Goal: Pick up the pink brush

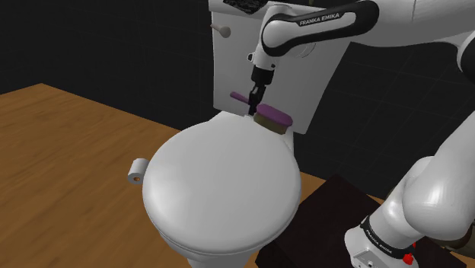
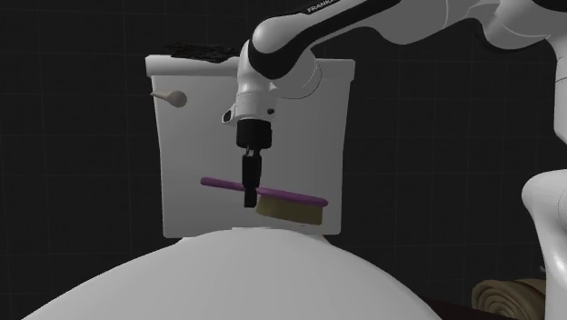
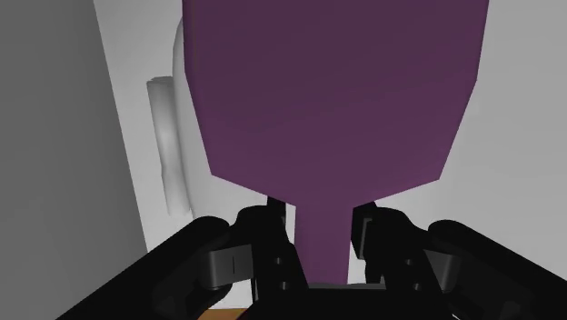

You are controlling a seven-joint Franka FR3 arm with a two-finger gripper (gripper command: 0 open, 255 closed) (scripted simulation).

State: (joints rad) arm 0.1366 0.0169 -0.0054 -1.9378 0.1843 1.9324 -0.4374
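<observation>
Closest, my jaws are clasping the thin handle [image 3: 323, 250] of the purple brush [image 2: 291, 207]; its long axis is lying level along the tank [image 2: 182, 164], crossing between them, over the back of the lid [image 1: 221, 183].

The white arm [image 1: 320, 23] arches high and folds down at the wrist, its black gripper [image 2: 250, 185] hanging straight down, both fingers [image 3: 263, 238] pinched tight on the thin handle of the brush [image 2: 289, 207].

"FRANKA EMIKA" in white letters, on the arm's dark forearm band [image 1: 329, 20]
</observation>
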